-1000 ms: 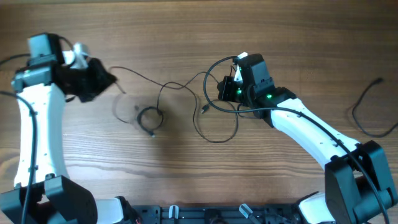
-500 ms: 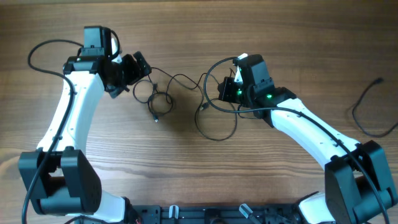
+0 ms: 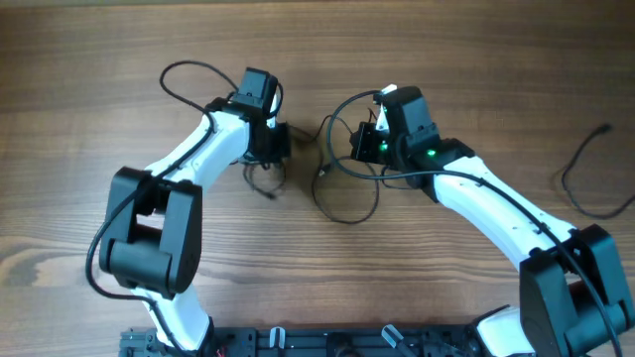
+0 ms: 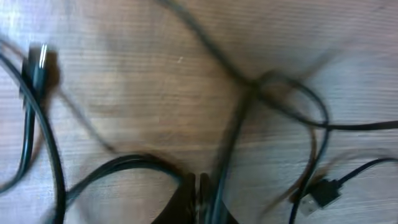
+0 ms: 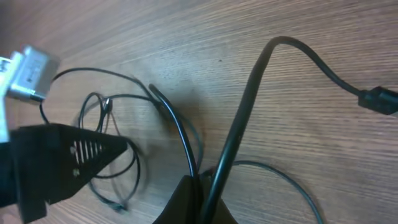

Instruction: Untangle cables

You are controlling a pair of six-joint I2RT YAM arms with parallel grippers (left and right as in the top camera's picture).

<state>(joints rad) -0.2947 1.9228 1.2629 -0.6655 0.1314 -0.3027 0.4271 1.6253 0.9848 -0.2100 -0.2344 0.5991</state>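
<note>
Thin dark cables (image 3: 347, 213) lie tangled on the wooden table between my two grippers, with a small coil (image 3: 264, 178) below the left one. My left gripper (image 3: 285, 139) (image 4: 199, 182) is shut at the tangle. A cable (image 4: 112, 167) arcs in from the left to its tips, and a stretch of cable (image 4: 233, 134) leaves up to the right. A USB plug (image 4: 323, 193) lies nearby. My right gripper (image 3: 354, 145) (image 5: 200, 180) is shut on a thin cable (image 5: 180, 134). A thicker black cord (image 5: 249, 106) runs past its right finger.
A separate black cable (image 3: 580, 183) lies loose at the far right of the table. The left arm's black wrist body (image 5: 62, 155) sits close to the right gripper's left side. A second plug (image 4: 37, 62) lies at the upper left in the left wrist view.
My left arm has swung from the far left of the table over to the tangle beside the right gripper. Its jaws opened on the way and are shut again. The right arm has not moved.
</note>
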